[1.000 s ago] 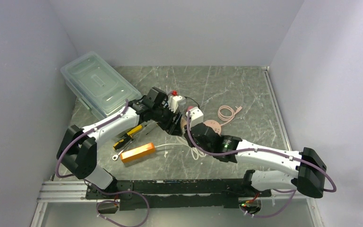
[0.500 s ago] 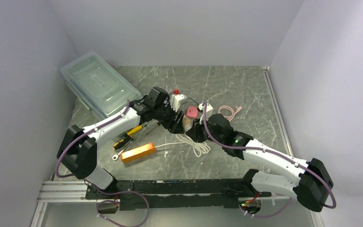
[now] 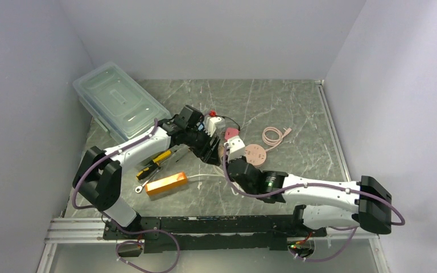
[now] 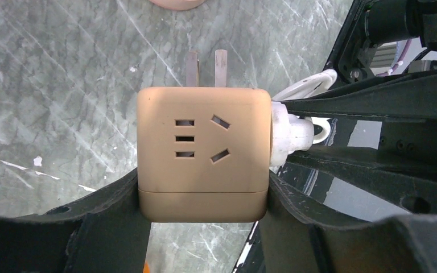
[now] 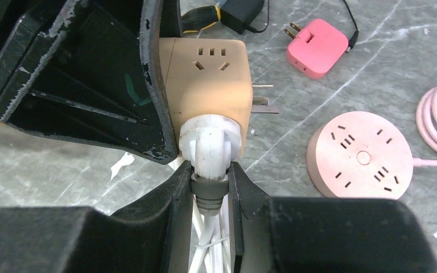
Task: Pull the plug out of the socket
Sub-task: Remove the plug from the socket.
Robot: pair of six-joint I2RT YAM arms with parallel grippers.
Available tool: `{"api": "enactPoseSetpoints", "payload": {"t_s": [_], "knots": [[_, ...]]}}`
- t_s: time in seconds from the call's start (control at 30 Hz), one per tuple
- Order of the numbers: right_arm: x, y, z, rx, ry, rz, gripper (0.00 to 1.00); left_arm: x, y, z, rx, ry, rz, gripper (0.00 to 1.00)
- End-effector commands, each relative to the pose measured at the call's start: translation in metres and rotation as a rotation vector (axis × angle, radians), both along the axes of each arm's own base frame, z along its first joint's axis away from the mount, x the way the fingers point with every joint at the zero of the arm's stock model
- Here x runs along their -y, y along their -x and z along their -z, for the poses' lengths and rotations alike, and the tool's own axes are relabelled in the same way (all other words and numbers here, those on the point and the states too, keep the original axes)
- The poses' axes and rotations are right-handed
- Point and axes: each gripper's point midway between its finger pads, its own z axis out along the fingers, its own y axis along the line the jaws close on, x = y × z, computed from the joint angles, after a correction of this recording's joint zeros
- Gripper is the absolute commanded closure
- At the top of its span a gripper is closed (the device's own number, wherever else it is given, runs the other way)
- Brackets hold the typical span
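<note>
The cube socket (image 4: pixel 202 153) is boxed in: the left gripper (image 4: pixel 202 199) clamps two of its sides, and the right gripper (image 5: pixel 210 190) blocks the plug (image 5: pixel 209 139) side. A round pink socket (image 5: pixel 361 156) lies near on the right. A pink charger (image 5: pixel 317 47) and a black adapter (image 3: pixel 212 122) sit just behind. The screwdriver (image 3: pixel 156 161), orange block (image 3: pixel 166 183) and lidded bin (image 3: pixel 119 105) crowd the left. Bare table (image 3: pixel 296 102) opens toward the far right corner.
</note>
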Motion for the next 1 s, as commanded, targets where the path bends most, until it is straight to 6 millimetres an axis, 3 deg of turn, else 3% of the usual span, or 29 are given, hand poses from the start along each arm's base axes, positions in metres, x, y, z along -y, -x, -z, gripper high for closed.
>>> {"api": "enactPoseSetpoints", "payload": {"t_s": [0.0,0.17,0.27,0.43,0.53,0.67,0.77,0.97], "knots": [[0.007,-0.011,-0.019,0.072,0.038,0.125,1.0,-0.016,-0.04,-0.006,0.082,-0.03,-0.113,1.0],[0.005,-0.01,-0.026,0.029,-0.091,0.06,1.0,-0.022,-0.042,-0.003,0.113,-0.069,-0.126,1.0],[0.012,-0.021,-0.035,-0.025,-0.221,0.008,1.0,-0.023,-0.042,-0.002,0.144,-0.092,-0.108,1.0],[0.013,-0.026,-0.029,-0.12,-0.323,-0.121,1.0,-0.01,-0.026,-0.01,0.159,-0.033,-0.019,1.0],[0.013,-0.029,-0.021,-0.135,-0.318,-0.125,1.0,-0.009,-0.026,-0.013,0.162,-0.02,-0.022,1.0],[0.02,-0.033,-0.026,-0.085,-0.286,-0.072,1.0,-0.017,-0.035,-0.004,0.132,-0.07,-0.085,1.0],[0.02,-0.03,-0.032,-0.019,-0.216,-0.014,1.0,-0.023,-0.045,0.002,0.091,-0.085,-0.159,1.0],[0.01,-0.013,-0.026,0.052,-0.031,0.083,1.0,-0.031,-0.057,0.006,0.054,-0.095,-0.231,1.0]]}}
